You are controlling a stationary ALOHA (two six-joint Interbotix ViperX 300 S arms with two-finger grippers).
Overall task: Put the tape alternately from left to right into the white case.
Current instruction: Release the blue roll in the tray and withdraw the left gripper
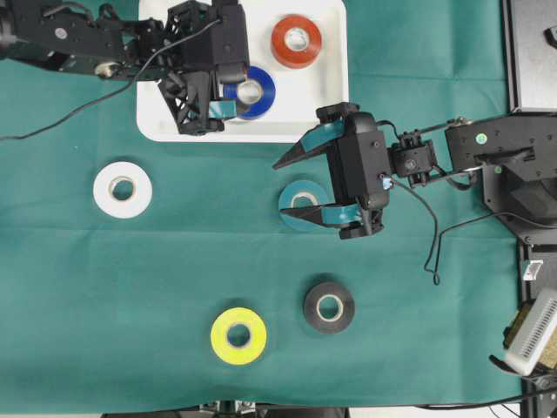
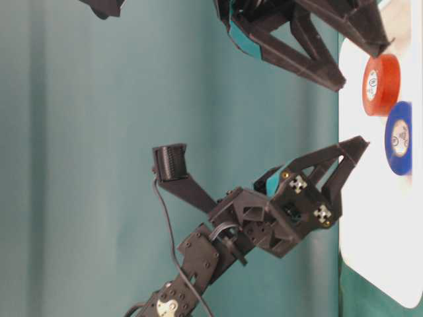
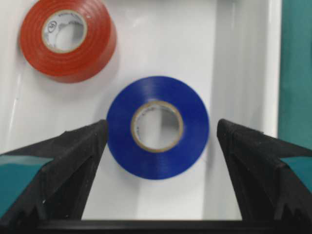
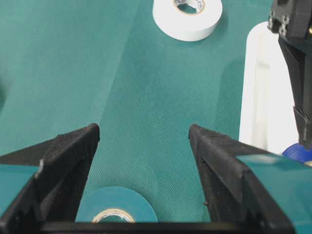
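Blue tape [image 3: 158,127] lies in white case [image 1: 326,104] beside red tape [image 3: 66,38]; core print unreadable. Both grippers, L [image 3: 158,146] & R [image 4: 144,146], gape wide, holding nothing.

The left arm [image 1: 96,48] partly hides the blue roll [image 1: 253,91]; the teal roll [image 4: 116,210] is cut off below.

We see the white case [image 1: 331,104] at the far edge, holding the red roll [image 1: 296,40] and blue roll [image 1: 258,91] flat. Below it lie the teal roll [image 1: 294,202], white roll [image 1: 123,189], black roll [image 1: 329,306] and yellow roll [image 1: 238,336].
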